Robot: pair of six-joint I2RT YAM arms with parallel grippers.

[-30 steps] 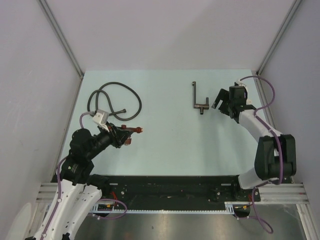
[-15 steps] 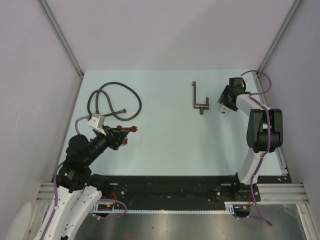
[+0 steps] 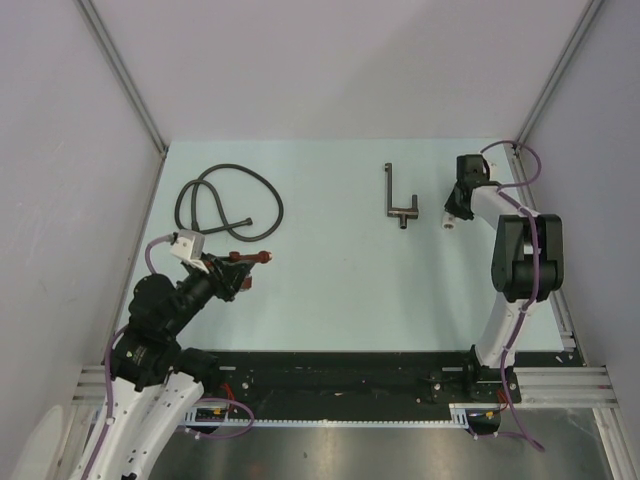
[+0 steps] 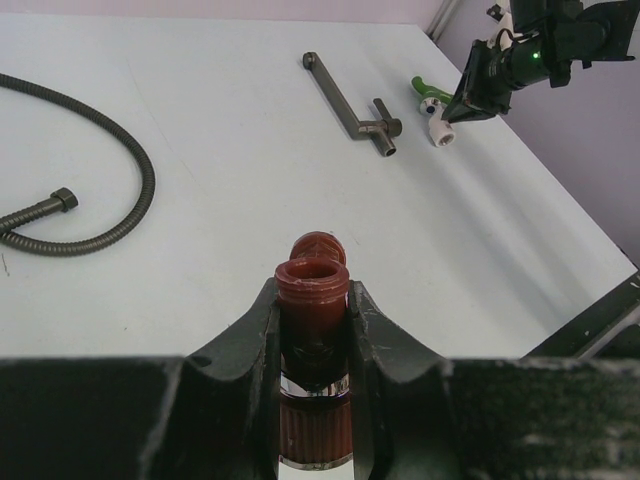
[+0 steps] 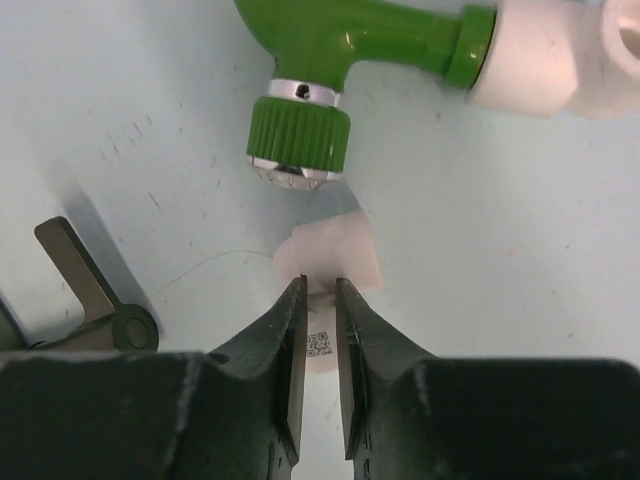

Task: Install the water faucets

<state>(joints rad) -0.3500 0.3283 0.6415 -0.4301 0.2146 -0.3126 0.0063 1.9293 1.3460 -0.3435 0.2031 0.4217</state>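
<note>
1. The green faucet lies on the table, upper right of the top view. My right gripper, wide apart a second ago, has closed on a white pipe fitting just below the faucet's ribbed cap.
2. The red-brown faucet, centre-left, stays clamped in my left gripper, drawn slightly back.
</note>
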